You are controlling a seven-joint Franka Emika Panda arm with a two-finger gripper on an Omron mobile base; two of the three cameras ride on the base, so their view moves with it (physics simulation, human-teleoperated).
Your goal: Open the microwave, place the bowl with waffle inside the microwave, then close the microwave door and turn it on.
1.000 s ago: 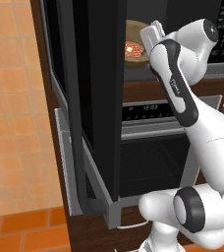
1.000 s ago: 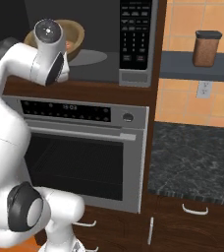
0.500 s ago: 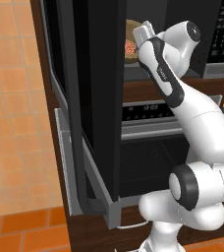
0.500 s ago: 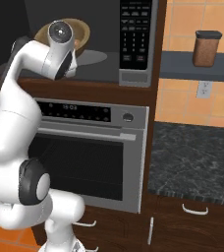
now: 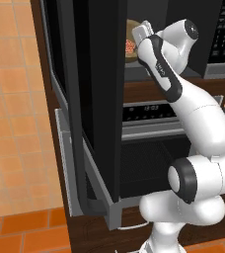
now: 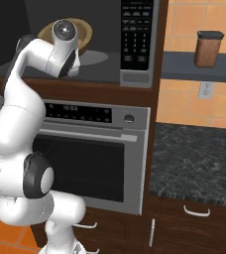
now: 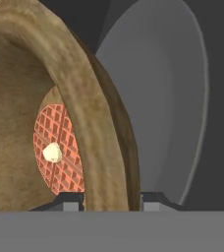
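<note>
Orange tiled walls framed a dark wood cabinet column holding the microwave (image 6: pixel 135 44) above a silver oven (image 6: pixel 92 154); at three o'clock in the right base view a dark stone desk (image 6: pixel 199 158) ran beneath a shelf carrying a brown canister (image 6: pixel 207 48); the microwave door (image 5: pixel 97 94) stood swung wide toward nine o'clock in the left base view, so the opening step looked finished.

My gripper (image 7: pixel 111 199) was closed narrowly on the rim of the bowl (image 7: pixel 101 133), one fingertip (image 7: pixel 67 201) inside the wall and the other outside it; the waffle (image 7: pixel 60 152) lay on the bowl's floor with a pale dab on top; I reached into the cavity with the bowl at roughly twelve o'clock of the left base view, and the round grey turntable (image 7: pixel 168 98) showed just past the rim in the hand view.

I judged the bowl to be inside the microwave over the turntable, though I could not tell whether it rested on the plate; what remained, by my reckoning, was releasing the rim, drawing my arm out, shutting the door, and pressing a button on the black keypad (image 6: pixel 136 30).
</note>
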